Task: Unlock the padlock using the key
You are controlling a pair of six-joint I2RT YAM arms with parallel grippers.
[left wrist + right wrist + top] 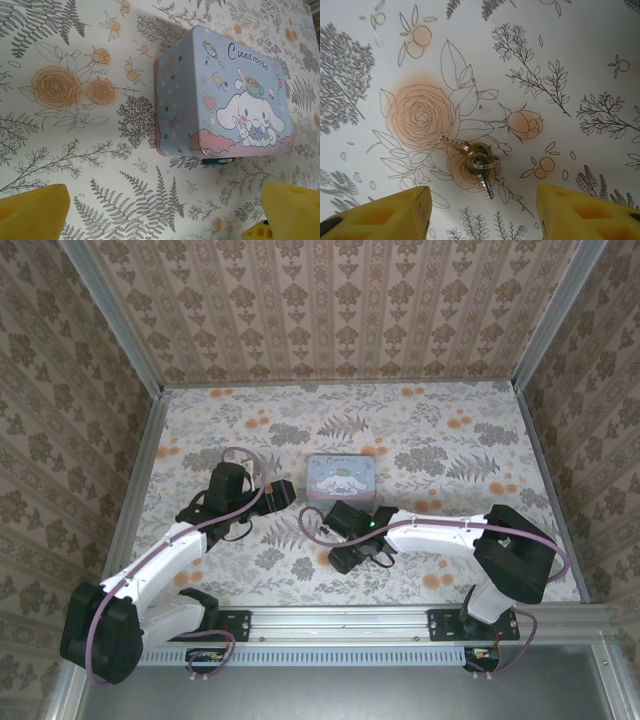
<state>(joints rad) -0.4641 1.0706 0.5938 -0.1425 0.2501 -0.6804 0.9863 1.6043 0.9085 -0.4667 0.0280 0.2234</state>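
Brass-coloured metal key (472, 161) on a ring: flat on surface (600, 60) just ahead of half-open, empty right pincer (481, 196) | tiny dark-teal padlock (216, 161): ahead of wide-open, empty left pincer (165, 200), against pastel tin (225, 90).

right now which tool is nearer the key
Right. The right tool hangs open above the key; the left tool sits farther off, open and pointed at the tin.
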